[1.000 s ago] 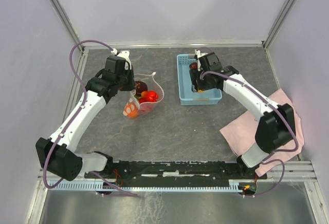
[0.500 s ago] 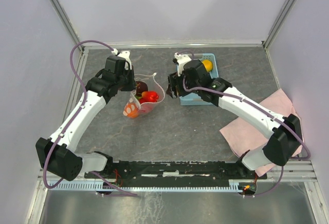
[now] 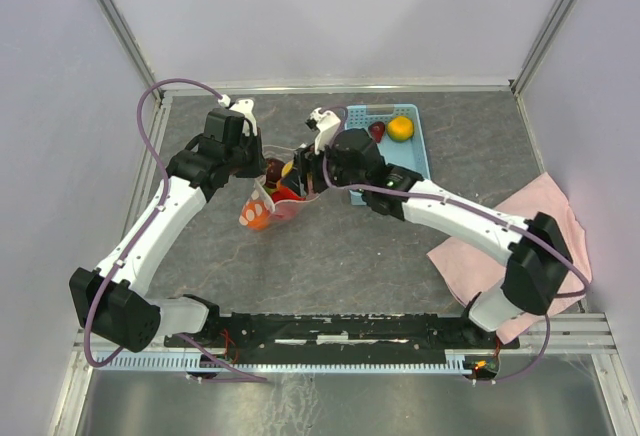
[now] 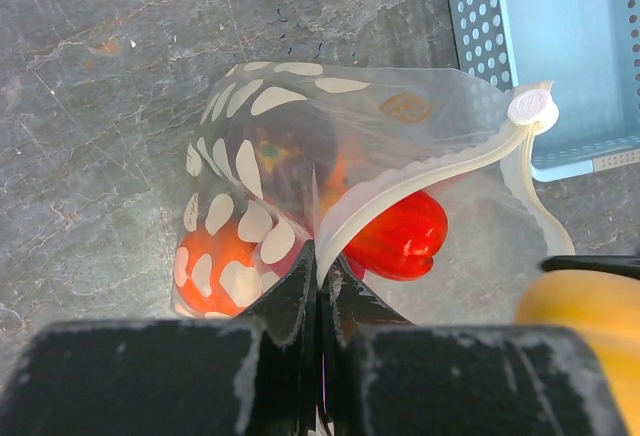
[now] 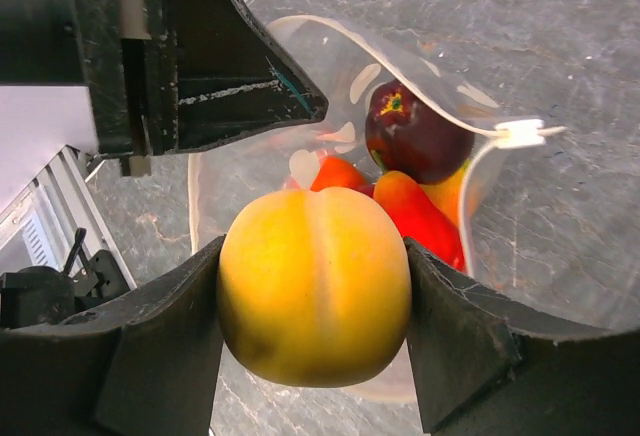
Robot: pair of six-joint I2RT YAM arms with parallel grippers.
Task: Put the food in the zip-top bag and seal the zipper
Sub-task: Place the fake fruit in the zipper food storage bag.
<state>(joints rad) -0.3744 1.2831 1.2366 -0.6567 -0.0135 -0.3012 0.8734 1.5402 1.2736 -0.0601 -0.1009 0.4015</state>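
Zip-top bag, its rim pinched between the left fingers, stands open-mouthed on the gray tabletop; the right fingers clamp a yellow toy peach over that mouth, near the light blue basket.

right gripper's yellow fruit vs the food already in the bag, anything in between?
Nothing. Right wrist view: the yellow fruit hangs over the open zip-top bag, with red food and a dark purple fruit below and no plastic across.
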